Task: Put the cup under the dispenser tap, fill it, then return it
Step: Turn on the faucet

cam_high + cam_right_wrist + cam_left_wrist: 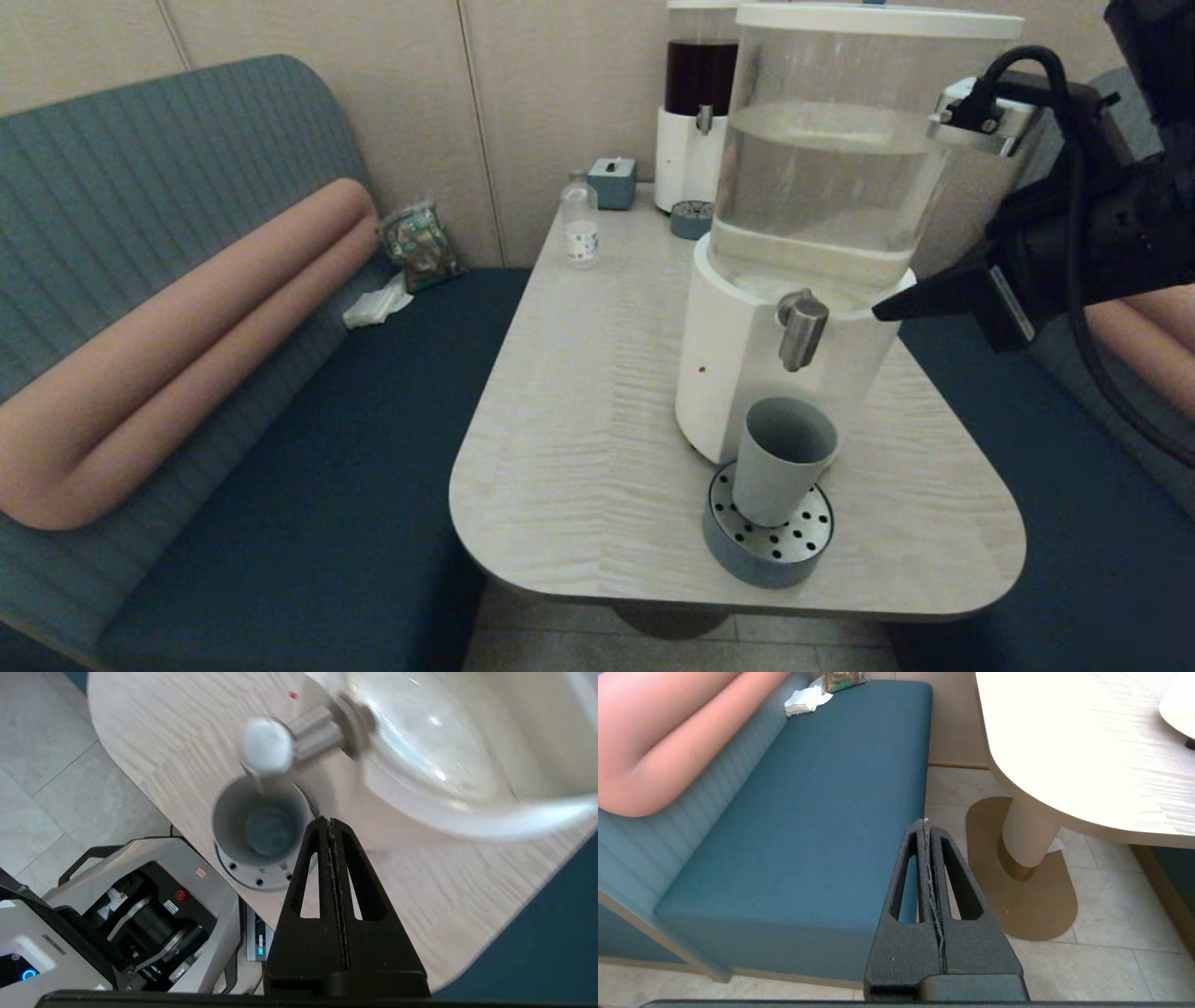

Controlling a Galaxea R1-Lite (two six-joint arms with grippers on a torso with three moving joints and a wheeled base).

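I see the cup (pixel 782 459) standing upright on the perforated drip tray (pixel 768 541) directly beneath the dispenser tap (pixel 801 328), ready to catch water; it looks about empty. My right gripper (pixel 882 313) hovers beside the tap, jaws pressed together, holding nothing. My left gripper (pixel 927 826) is parked over the bench (pixel 822 812), likewise closed.

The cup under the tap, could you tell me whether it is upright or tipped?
Upright: the cup stands on the perforated drip tray, mouth up beneath the dispenser tap.
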